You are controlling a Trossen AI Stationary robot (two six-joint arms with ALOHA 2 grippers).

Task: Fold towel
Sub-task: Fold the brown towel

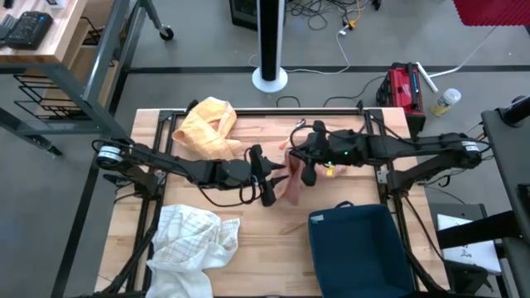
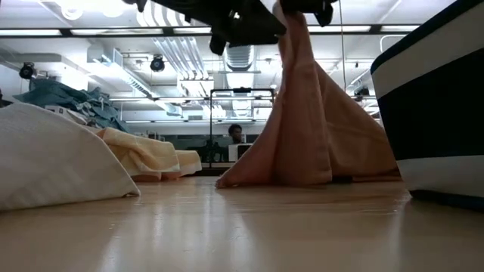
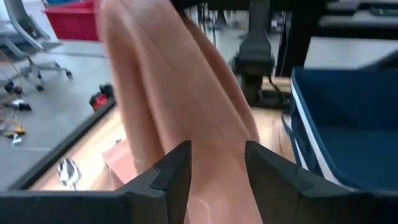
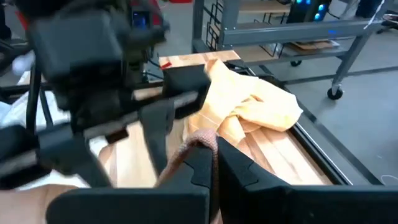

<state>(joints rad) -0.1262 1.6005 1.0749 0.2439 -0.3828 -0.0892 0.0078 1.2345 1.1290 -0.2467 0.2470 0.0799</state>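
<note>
The table [image 1: 273,240] carries four cloth things: a white towel [image 1: 190,240] at the front left, a yellow towel [image 1: 207,128] at the back left, a blue bin [image 1: 360,248] at the front right, and the pink towel [image 1: 290,184] in the middle. The pink towel is the one in work. It hangs from above like a tent, and its lower edge rests on the wood, as the low view shows.

I judge that the step is the lifting and spreading of the towel, before any fold is made. It is bunched, not flat. The next move asks for a second hold on an edge or corner, so that the cloth can be pulled wide and laid flat.

The right gripper [image 4: 214,163] is closed on a fold of the pink towel and holds it up over the middle of the table. The left gripper [image 3: 217,165] stands beside it, with its fingers [image 3: 174,171] apart. The cloth passes between them, but they do not pinch it.
</note>
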